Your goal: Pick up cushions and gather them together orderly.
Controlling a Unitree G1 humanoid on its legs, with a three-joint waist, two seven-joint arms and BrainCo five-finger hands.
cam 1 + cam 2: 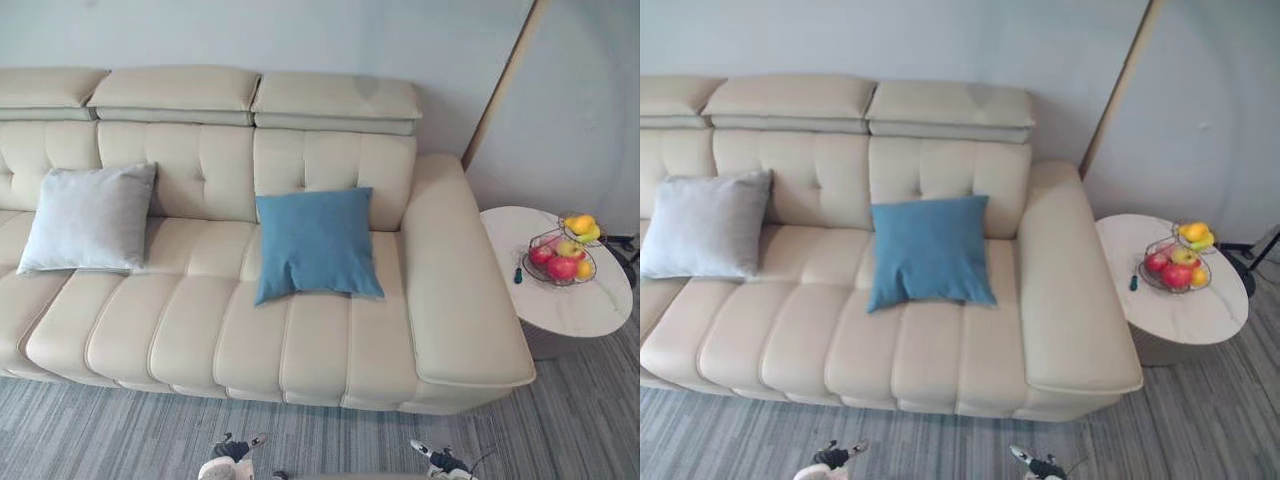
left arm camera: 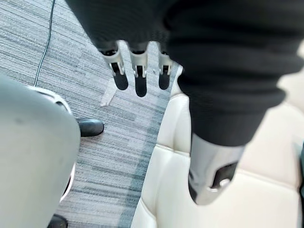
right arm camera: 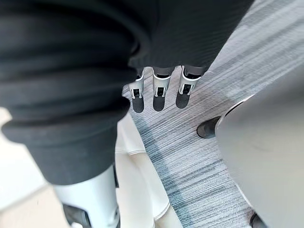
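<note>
A blue cushion (image 1: pixel 317 243) leans against the backrest on the right seat of a cream leather sofa (image 1: pixel 300 340). A light grey cushion (image 1: pixel 90 218) leans on the backrest further left, about one seat width from the blue one. My left hand (image 2: pixel 140 76) hangs low beside the sofa's front edge, fingers straight and holding nothing. My right hand (image 3: pixel 159 92) hangs the same way over the carpet by the sofa front, fingers straight and empty. Both hands are well short of the cushions.
A round white side table (image 1: pixel 575 300) stands right of the sofa's broad armrest (image 1: pixel 455 280). It carries a wire basket of fruit (image 1: pixel 562 255) and a small dark item (image 1: pixel 518 275). Grey striped carpet (image 1: pixel 120 430) runs in front of the sofa.
</note>
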